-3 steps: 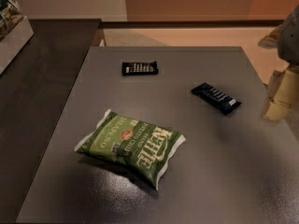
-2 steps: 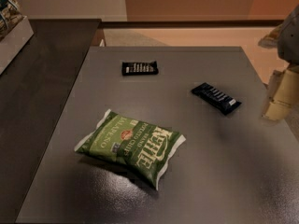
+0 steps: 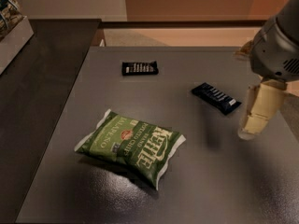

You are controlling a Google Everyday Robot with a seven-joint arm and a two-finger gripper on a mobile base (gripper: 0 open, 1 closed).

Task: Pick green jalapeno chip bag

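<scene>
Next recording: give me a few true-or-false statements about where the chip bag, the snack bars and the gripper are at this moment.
1. The green chip bag lies flat on the gray table. True.
2. The gripper is holding the chip bag. False: it hangs over the table's right side, well apart from the bag.
3. Two black bars are on the table, the far snack bar and the right snack bar. True.
4. One snack bar rests on top of the chip bag. False: both lie apart from it, farther back on the table.
</scene>
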